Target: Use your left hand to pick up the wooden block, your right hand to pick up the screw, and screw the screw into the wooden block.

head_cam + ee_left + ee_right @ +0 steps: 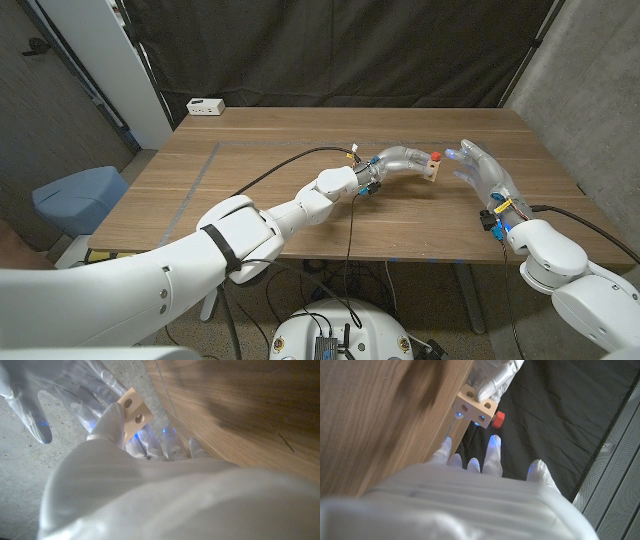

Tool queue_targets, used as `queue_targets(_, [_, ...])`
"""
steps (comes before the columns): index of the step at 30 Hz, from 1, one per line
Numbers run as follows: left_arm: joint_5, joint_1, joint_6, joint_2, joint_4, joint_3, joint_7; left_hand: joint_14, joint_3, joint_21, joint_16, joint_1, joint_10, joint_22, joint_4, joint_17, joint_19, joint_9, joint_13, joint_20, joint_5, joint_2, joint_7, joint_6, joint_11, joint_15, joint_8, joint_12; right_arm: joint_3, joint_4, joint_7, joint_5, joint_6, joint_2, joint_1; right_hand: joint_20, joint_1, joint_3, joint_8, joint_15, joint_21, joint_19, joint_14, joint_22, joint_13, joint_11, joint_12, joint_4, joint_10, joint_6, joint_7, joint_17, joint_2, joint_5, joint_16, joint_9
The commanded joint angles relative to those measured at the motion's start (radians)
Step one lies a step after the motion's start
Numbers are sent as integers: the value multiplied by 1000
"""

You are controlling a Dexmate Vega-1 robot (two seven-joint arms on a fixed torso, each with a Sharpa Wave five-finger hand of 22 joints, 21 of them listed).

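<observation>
Block (431,170) was the landmark: the wooden block was held above the table (300,200) in the fingers of the left hand (400,160), with the red screw (436,157) already seated in it and sticking out toward the right hand (478,165). That hand stood just beside the screw, fingers spread and holding nothing. Any further turning would likely fall to it as the nearer free hand.

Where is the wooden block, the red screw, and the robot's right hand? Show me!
wooden block (476,406), right wrist view, on its side face with holes.
red screw (499,418), right wrist view, on its red head.
right hand (483,170), head view, on the palm.
</observation>
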Motion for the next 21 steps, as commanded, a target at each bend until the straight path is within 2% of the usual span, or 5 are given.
queue_targets(1, [3, 7, -1, 5, -16, 1, -1, 9, 68, 6, 4, -70, 8, 4, 66, 5, 8, 5, 4, 1, 5, 84, 21, 79, 2, -59, 23, 30, -11, 15, 28, 9, 1, -13, 19, 1, -2, -2, 0, 3, -1, -14, -16, 4, 4, -4, -7, 2, -31, -24, -7, 3, -4, 3, -3, 1])
queue_targets(9, [4, 3, -2, 2, -11, 2, -2, 9, 68, 6, 4, -70, 9, 4, 66, 5, 8, 5, 4, 0, 5, 83, 19, 79, -1, -60, 23, 30, -16, 27, 56, 29, -2, -31, 34, 2, -12, -7, 1, 3, -3, -35, -43, 4, 3, -2, -12, 7, -90, -74, -8, 6, -6, 3, -6, -1])
queue_targets(21, [5, 3, -1, 1, -12, 3, -2, 7, 69, 6, 4, -71, 8, 4, 66, 5, 7, 5, 4, 2, 5, 85, 20, 78, 1, -58, 22, 29, -26, 38, 73, 48, -3, -47, 46, 6, -25, -12, 3, 9, -4, -47, -60, 4, 3, 3, -8, 14, -110, -99, -17, 9, -9, 3, -7, -1])
